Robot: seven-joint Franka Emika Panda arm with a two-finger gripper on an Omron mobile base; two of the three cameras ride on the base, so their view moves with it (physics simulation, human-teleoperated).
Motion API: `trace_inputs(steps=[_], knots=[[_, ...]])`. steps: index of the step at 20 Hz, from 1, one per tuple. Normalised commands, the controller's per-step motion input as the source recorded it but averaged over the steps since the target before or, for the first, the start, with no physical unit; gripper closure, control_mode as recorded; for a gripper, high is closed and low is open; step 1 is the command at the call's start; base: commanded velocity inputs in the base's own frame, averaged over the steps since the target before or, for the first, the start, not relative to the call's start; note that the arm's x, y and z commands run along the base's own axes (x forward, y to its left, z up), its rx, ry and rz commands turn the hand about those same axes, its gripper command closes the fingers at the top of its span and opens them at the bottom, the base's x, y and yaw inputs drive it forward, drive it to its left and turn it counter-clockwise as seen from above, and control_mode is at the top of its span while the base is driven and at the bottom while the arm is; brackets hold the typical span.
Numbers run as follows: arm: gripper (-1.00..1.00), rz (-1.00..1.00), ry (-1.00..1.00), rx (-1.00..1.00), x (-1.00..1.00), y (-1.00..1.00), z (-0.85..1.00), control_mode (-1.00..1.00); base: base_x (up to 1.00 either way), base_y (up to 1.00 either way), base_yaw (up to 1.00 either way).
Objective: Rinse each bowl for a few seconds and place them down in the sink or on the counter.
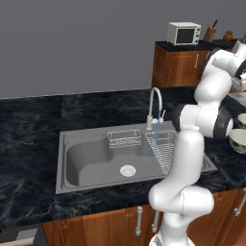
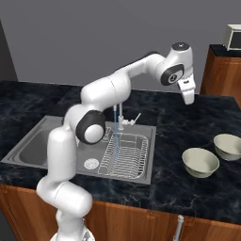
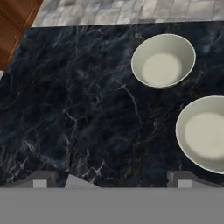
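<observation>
Claw (image 2: 188,97) open — bowls (image 2: 201,162) below, well apart.

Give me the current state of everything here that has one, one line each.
Faucet: running, thin stream falling onto the sink rack.
Near bowl: upright, empty, on the counter.
Far bowl: upright, empty, on the counter.
Pincer: open, empty, above the counter.

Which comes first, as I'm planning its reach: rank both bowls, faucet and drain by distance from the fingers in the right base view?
1. Near bowl and far bowl, on the right of the counter; too close to call.
2. Faucet, leftward.
3. Drain, farther left.
</observation>
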Motion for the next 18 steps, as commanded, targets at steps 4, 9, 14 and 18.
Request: trace_inputs(steps=[4,9,14,18], knots=[[-1.00,-0.08,0.12,0.04,-0.83,-0.43,-0.08,-1.00,0.00,0.00,0.00],[-1.00,-0.02,0.06,0.00,-0.72,-0.13,-0.22,-1.00,0.00,0.00,0.00],[-1.00,0.01,0.00,0.00,-0.45,0.00,-0.15,-1.00,0.00,0.00,0.00],[-1.00,0.05,0.01,-0.01,-0.58,0.08,-0.29,-1.00,0.00,0.00,0.00]])
